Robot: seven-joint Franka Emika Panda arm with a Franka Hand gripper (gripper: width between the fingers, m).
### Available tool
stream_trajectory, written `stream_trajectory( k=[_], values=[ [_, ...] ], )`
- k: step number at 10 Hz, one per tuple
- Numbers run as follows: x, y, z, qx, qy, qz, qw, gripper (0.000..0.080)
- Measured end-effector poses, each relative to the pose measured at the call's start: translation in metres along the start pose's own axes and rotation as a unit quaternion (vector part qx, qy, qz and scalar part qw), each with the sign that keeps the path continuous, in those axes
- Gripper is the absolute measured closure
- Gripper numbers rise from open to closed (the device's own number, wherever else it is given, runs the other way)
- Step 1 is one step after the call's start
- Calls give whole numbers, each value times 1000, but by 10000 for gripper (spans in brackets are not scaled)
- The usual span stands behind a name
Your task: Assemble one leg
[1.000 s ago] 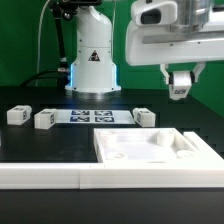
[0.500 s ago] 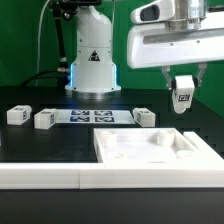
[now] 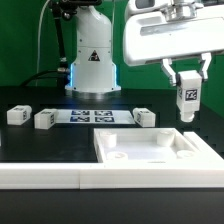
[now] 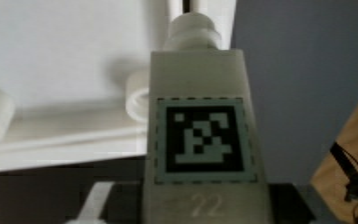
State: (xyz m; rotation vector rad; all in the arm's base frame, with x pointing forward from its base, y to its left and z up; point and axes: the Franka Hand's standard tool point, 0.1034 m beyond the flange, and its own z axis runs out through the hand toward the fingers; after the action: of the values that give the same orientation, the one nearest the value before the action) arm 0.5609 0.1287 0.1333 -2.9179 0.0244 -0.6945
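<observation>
My gripper is shut on a white leg with a black-and-white tag on its side. It holds the leg upright in the air on the exterior view's right, above the far right corner of the large flat white square part. In the wrist view the leg fills the middle, its tag facing the camera and its peg end pointing toward the white square part beneath. The fingertips show on both sides of the leg.
Three more white legs lie on the black table: two on the exterior view's left and one near the middle. The marker board lies between them. A white wall runs along the front.
The gripper has moved toward the exterior view's right and turned the held leg from tilted to upright, holding it above the square part's far right corner.
</observation>
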Motion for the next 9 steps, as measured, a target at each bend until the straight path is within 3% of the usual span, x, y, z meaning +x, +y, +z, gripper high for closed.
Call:
stream_trajectory(
  k=[1, 3, 5, 6, 9],
  values=[
    [-2, 0, 0, 1, 46, 3, 999, 507],
    [-8, 1, 4, 0, 51, 0, 999, 506],
    [-21, -5, 27, -8, 37, -52, 998, 506],
    [-7, -3, 28, -12, 47, -69, 996, 506],
    [12, 12, 39, -22, 37, -100, 994, 506]
  ],
)
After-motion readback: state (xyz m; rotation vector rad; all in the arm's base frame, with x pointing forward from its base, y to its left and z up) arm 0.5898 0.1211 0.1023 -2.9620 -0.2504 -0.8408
